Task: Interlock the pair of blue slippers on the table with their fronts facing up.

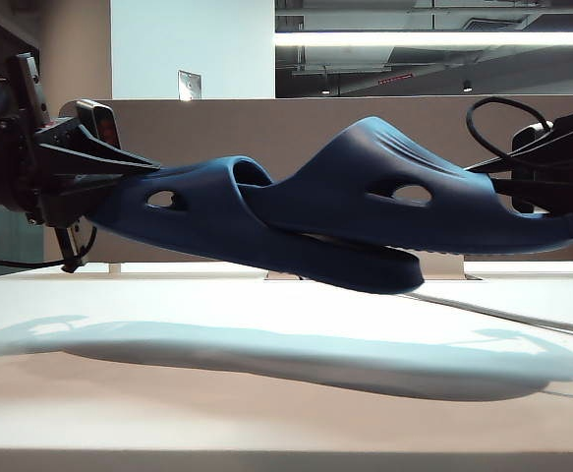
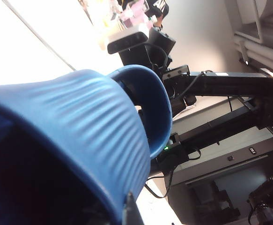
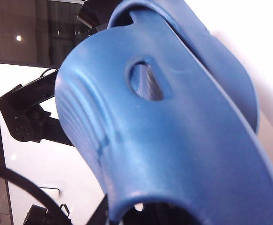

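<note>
Both blue slippers hang in the air above the pale table [image 1: 168, 393]. My left gripper [image 1: 104, 182] is shut on the toe end of the left slipper [image 1: 198, 211], whose sole runs rightward under the other one. My right gripper [image 1: 534, 187] is shut on the toe end of the right slipper [image 1: 365, 192]; its heel end is tucked into the left slipper's strap in the middle. The left wrist view is filled by the held slipper's ribbed strap [image 2: 70, 126], with one fingertip [image 2: 130, 212] at its edge. In the right wrist view the held slipper [image 3: 164, 140] hides most of the jaws.
A brown-grey divider panel [image 1: 266, 128] stands behind the table. A thin cable [image 1: 502, 315] lies on the tabletop at the right. The slippers' shadow [image 1: 296, 359] falls across the middle of the table. The table's front edge [image 1: 286, 454] is close to the camera.
</note>
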